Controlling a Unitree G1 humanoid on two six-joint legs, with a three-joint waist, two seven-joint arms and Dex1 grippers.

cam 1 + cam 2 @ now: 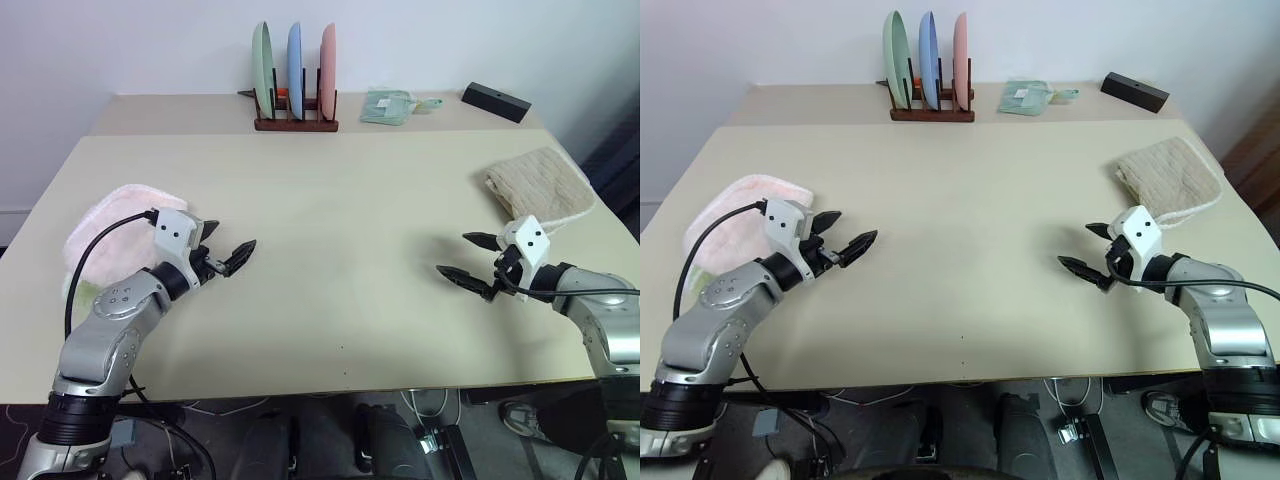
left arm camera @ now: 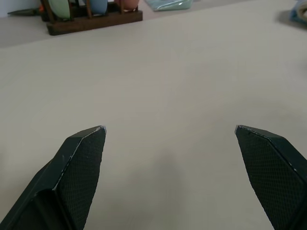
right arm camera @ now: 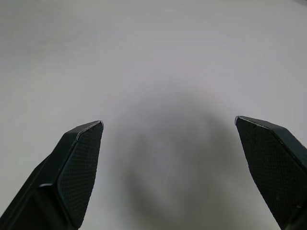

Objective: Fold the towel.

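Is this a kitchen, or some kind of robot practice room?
Probably a practice room set up like a home. A plain table holds a wooden rack of three coloured plates, a folded pink towel and a beige towel, with cables on the floor below.

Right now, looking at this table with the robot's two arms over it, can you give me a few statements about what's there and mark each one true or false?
1. The left pincer is open and holds nothing. True.
2. The pink towel lies spread flat across the middle of the table. False: it sits bunched at the robot's left edge, behind the left arm.
3. The right pincer grips the beige towel. False: it is open and empty, apart from that towel.
4. Three plates stand upright in the rack. True.
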